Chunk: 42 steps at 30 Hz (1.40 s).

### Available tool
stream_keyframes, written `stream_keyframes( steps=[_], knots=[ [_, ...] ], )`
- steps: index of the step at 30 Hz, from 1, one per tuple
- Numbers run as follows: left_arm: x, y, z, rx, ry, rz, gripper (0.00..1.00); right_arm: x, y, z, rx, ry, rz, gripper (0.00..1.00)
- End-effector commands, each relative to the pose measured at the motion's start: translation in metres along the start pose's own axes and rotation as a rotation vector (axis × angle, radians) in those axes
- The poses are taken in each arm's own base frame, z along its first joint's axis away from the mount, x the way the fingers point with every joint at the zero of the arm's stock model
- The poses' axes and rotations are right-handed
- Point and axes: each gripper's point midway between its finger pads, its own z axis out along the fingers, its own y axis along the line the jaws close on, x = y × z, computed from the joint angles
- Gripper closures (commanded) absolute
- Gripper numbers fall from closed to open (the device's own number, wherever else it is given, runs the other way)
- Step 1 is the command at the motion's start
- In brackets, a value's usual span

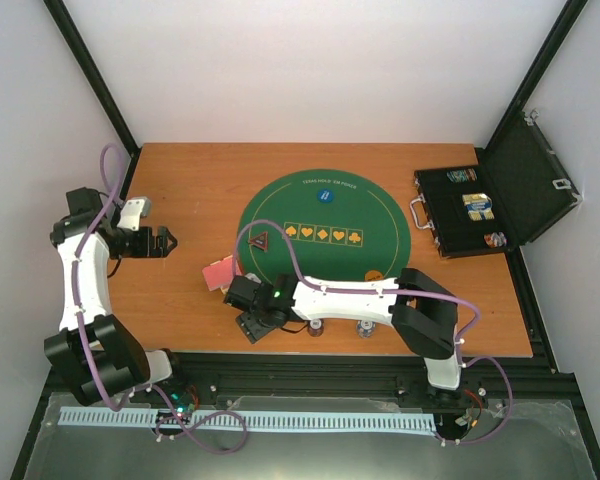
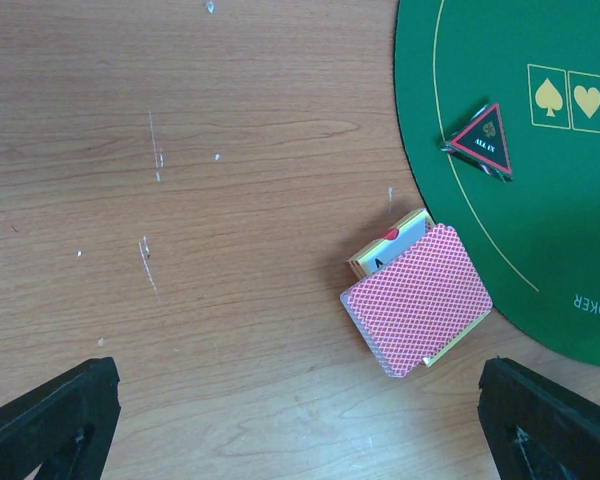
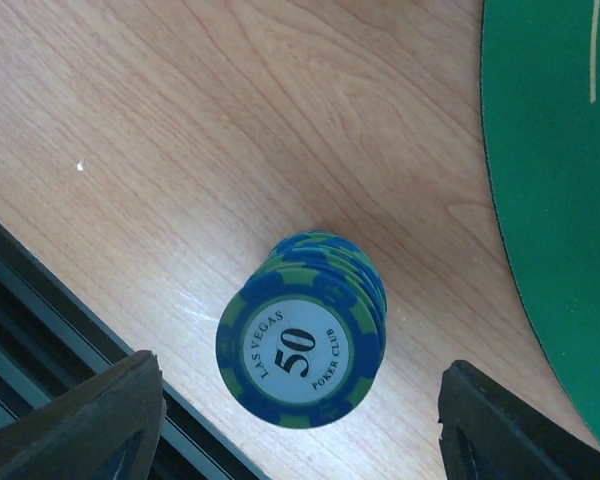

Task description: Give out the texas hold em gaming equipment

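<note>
The right arm [image 1: 360, 295] lies across the near side of the wooden table [image 1: 180, 180]. It covers part of two small stacks of striped poker chips [image 1: 315, 327] [image 1: 363, 327] by the near edge, and part of an orange round marker button [image 1: 377, 274] on the big round green felt mat [image 1: 370, 215]. From above, the contents of the open black hinged case [image 1: 490, 200] at the far right are too small to identify. The right arm reaches left, low along the near edge, with its wrist left of the mat. The right gripper [image 3: 300, 372] is spread, one finger on each side of a stack of blue and green striped poker chips [image 3: 300, 345] marked 50, and neither finger touches it. The chips in that stack cannot be counted from above. The left arm [image 1: 80, 270] is folded at the left edge with its wrist pointing right. The left gripper [image 2: 295, 400] is spread wide and holds nothing, hovering above bare wood near the cards. That makes three chip stacks in all. One pile of pink-red-backed playing cards [image 2: 417, 298] lies slipped into two parts, just overlapping the mat's left rim, with a face-up card peeking out beneath. One black triangular marker button [image 2: 483, 138] sits on the mat's left side, and one blue round marker button [image 1: 324, 196] on its far side.
</note>
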Motion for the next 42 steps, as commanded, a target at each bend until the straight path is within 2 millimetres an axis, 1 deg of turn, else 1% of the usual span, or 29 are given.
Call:
stream_keyframes(
  steps=[1,9,11,15,17,19,20,22,23,26,29,31,33,34,35,39,42],
  knots=[
    [-0.015,-0.004,-0.011,0.004,-0.034,0.013,0.0,-0.005,0.01,0.004,-0.012,-0.001,-0.016,0.27],
    [-0.017,-0.003,-0.013,0.0,-0.032,0.016,0.0,-0.007,0.01,0.011,0.004,0.007,-0.029,0.37],
    [-0.019,-0.003,-0.015,-0.004,-0.036,0.016,0.0,-0.006,0.008,0.012,0.011,0.008,-0.029,0.41],
    [-0.019,-0.005,-0.017,0.0,-0.042,0.025,0.0,-0.008,0.009,0.01,0.007,0.003,-0.029,0.53],
    [-0.018,-0.006,-0.016,0.003,-0.037,0.026,0.0,-0.009,0.009,0.01,0.007,-0.002,-0.027,0.55],
    [-0.018,-0.005,-0.015,0.004,-0.033,0.024,0.0,-0.009,0.01,0.009,0.008,-0.003,-0.028,0.55],
    [-0.018,-0.005,-0.015,0.003,-0.032,0.023,0.0,-0.009,0.009,0.01,0.01,-0.001,-0.029,0.52],
    [-0.017,-0.005,-0.015,0.005,-0.03,0.022,0.0,-0.006,0.007,0.014,0.022,0.011,-0.031,0.38],
    [-0.018,-0.006,-0.016,0.006,-0.033,0.025,0.0,-0.005,0.006,0.015,0.026,0.015,-0.032,0.35],
    [-0.02,-0.008,-0.019,0.008,-0.039,0.032,0.0,-0.005,0.004,0.016,0.036,0.015,-0.032,0.34],
    [-0.02,-0.009,-0.02,0.013,-0.043,0.034,0.0,-0.008,0.004,0.013,0.04,0.0,-0.028,0.4],
    [-0.02,-0.009,-0.019,0.013,-0.043,0.031,0.0,-0.01,0.004,0.011,0.038,-0.008,-0.026,0.41],
    [-0.019,-0.009,-0.019,0.014,-0.038,0.029,0.0,-0.009,0.003,0.013,0.039,-0.003,-0.026,0.42],
    [-0.019,-0.009,-0.019,0.014,-0.039,0.03,0.0,-0.008,0.004,0.015,0.04,0.0,-0.028,0.44],
    [-0.019,-0.009,-0.019,0.014,-0.039,0.03,0.0,-0.008,0.003,0.015,0.042,0.001,-0.027,0.48],
    [-0.021,-0.01,-0.021,0.012,-0.044,0.037,0.0,-0.011,0.002,0.013,0.043,-0.013,-0.023,0.58],
    [-0.021,-0.01,-0.022,0.013,-0.044,0.036,0.0,-0.013,0.002,0.011,0.043,-0.019,-0.022,0.69]
  ],
)
